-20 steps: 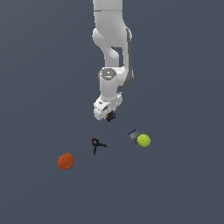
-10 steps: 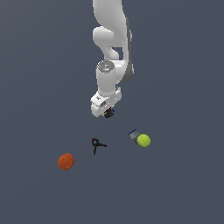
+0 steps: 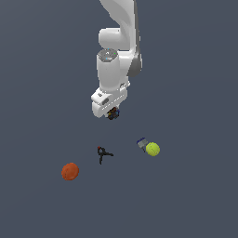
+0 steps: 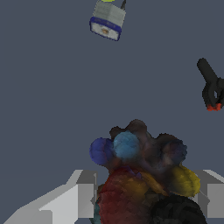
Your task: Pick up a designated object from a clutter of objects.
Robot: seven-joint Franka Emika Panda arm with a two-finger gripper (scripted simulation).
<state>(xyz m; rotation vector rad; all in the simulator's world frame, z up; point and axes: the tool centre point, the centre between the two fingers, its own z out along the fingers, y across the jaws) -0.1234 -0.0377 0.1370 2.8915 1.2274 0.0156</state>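
Here the gripper point(image 3: 113, 113) is holding the lump point(image 3: 112, 113) between its fingers point(image 4: 72, 199), which are standing wide apart on either flank of it. The lump is hanging under the hand, raised well clear of the floor point(image 3: 195, 195) and apart from the rest of the clutter.

Handling, as judged: the lump is looking small and light, so weight is posing little trouble; its knobbly outline is offering uneven contact, and a pad bearing on one bulge alone is risking a twist or slip. The broad middle, where the fingers are sitting now, is seeming the soundest place to grip. Whether it is stiff or soft cannot be told.

Appearance: in the wrist view the lump point(image 4: 140, 175) is showing as a dark brown-black cluster of rounded knobs, with blue, yellow and red-orange patches.

Below are lying the clamp point(image 3: 103, 154), the block point(image 3: 141, 143) touching the green ball point(image 3: 152, 148), and the orange ball point(image 3: 70, 171).
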